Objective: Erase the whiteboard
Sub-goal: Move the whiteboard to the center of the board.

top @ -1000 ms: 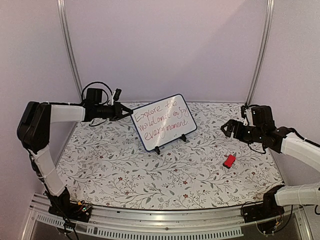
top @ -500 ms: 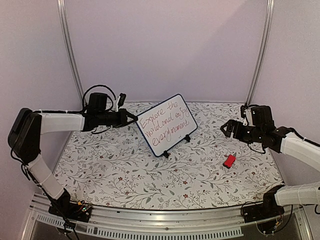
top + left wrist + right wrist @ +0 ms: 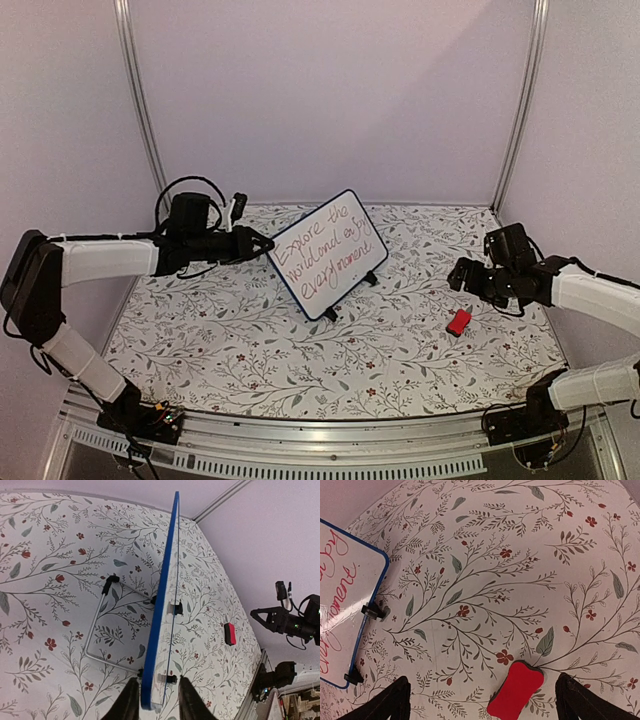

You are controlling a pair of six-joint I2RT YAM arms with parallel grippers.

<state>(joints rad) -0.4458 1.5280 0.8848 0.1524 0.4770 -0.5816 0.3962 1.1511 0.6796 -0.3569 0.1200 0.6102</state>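
Observation:
The whiteboard (image 3: pixel 330 250) stands tilted on its black feet at the back middle of the table, with red handwriting on its face. My left gripper (image 3: pixel 262 243) is partly open around its left edge. In the left wrist view the blue frame (image 3: pixel 162 630) runs edge-on between my two fingers (image 3: pixel 156 700). A small red eraser (image 3: pixel 459 322) lies on the table at the right. My right gripper (image 3: pixel 462 272) is open and empty, hovering just behind and above the eraser (image 3: pixel 516 690), which lies between the spread fingers (image 3: pixel 482 702). The board's right edge (image 3: pixel 345 615) shows in the right wrist view.
The table has a floral-patterned cloth (image 3: pixel 330 350). Pale purple walls and two metal posts (image 3: pixel 137 100) enclose the back. The board's wire stand (image 3: pixel 95 640) sits behind it. The eraser (image 3: pixel 230 633) and the right arm (image 3: pixel 290 622) show in the left wrist view.
My left gripper has moved right and forward with the board's left edge, turning the board. My right gripper has dropped lower, toward the eraser.

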